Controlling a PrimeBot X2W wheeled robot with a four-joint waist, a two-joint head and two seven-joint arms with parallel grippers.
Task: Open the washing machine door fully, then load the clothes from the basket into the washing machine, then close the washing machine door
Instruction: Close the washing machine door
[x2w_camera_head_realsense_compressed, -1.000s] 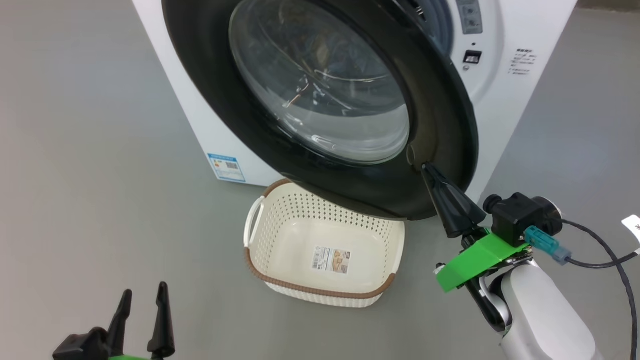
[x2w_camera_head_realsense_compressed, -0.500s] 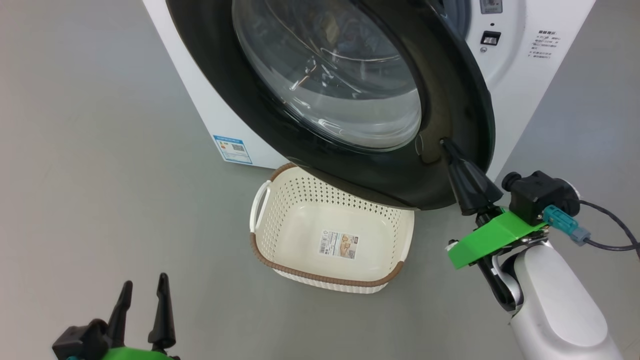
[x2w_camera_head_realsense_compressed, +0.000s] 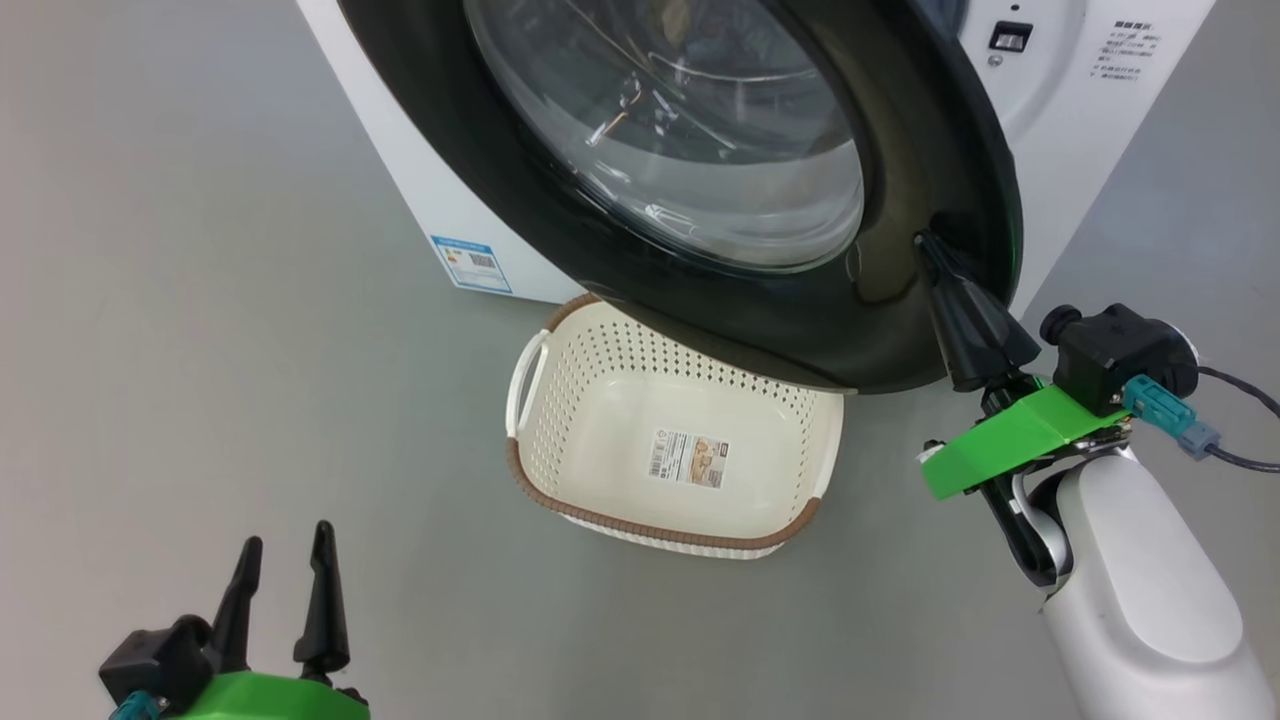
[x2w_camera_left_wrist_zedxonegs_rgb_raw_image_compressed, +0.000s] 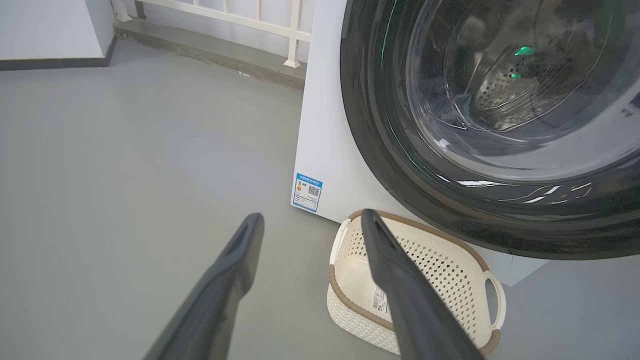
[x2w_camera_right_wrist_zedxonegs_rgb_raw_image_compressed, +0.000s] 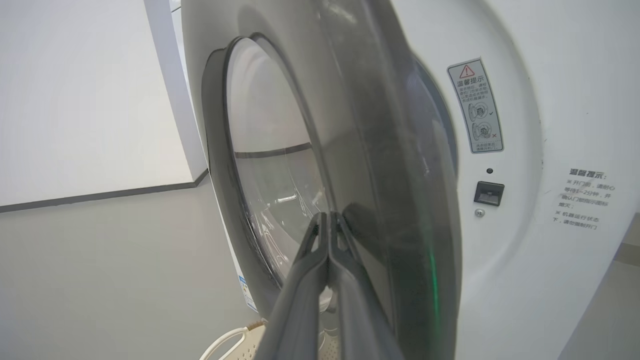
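Washing machine door (x2w_camera_head_realsense_compressed: 680, 140), one, one basket (x2w_camera_head_realsense_compressed: 650, 528), left fingers (x2w_camera_head_realsense_compressed: 322, 590) apart, right fingers (x2w_camera_head_realsense_compressed: 970, 320) together

- A smooth, matt grey floor (x2w_camera_head_realsense_compressed: 200, 300) is stretching across the whole room, carrying only faint, soft-edged shadows.
- A plain white wall (x2w_camera_right_wrist_zedxonegs_rgb_raw_image_compressed: 75, 100) is rising at the far side in the right wrist view, with a dark skirting strip (x2w_camera_right_wrist_zedxonegs_rgb_raw_image_compressed: 100, 195) running along its foot.
- A white railing (x2w_camera_left_wrist_zedxonegs_rgb_raw_image_compressed: 295, 30) with upright bars is standing on a low grey kerb (x2w_camera_left_wrist_zedxonegs_rgb_raw_image_compressed: 210, 50) in the left wrist view.
- Even, diffuse light is falling over everything, leaving a pale sheen on the floor.
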